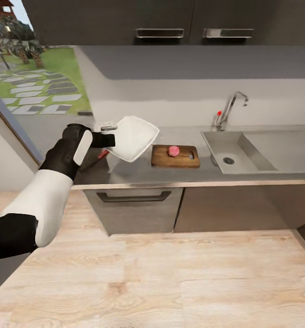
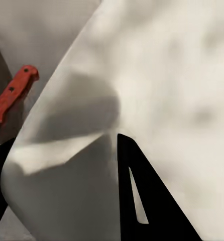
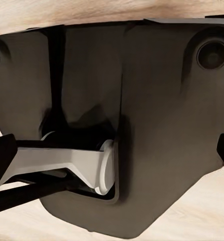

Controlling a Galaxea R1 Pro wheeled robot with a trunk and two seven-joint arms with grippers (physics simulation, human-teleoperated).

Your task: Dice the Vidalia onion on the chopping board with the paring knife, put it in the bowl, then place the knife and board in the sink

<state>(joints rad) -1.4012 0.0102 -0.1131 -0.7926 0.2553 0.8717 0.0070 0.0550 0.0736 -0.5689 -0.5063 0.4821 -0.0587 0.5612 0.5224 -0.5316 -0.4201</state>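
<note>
While the left tool [image 1: 107,139] clamps the bowl [image 1: 134,136] by its rim, tilted above the countertop [image 1: 193,173], the paring knife [image 2: 11,95] lies beneath it. Beyond, the chopping board [image 1: 175,156] carries the pink onion [image 1: 173,151], just beside the sink [image 1: 243,152]. Right tool's state: cannot tell.

one bowl [image 1: 133,137], one chopping board [image 1: 175,157], one onion [image 1: 173,151], one paring knife [image 2: 12,92], one sink [image 1: 234,152], one faucet [image 1: 229,109]

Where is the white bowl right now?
In the head view the bowl is held tilted in the left gripper, above the countertop, just left of the chopping board.
</note>
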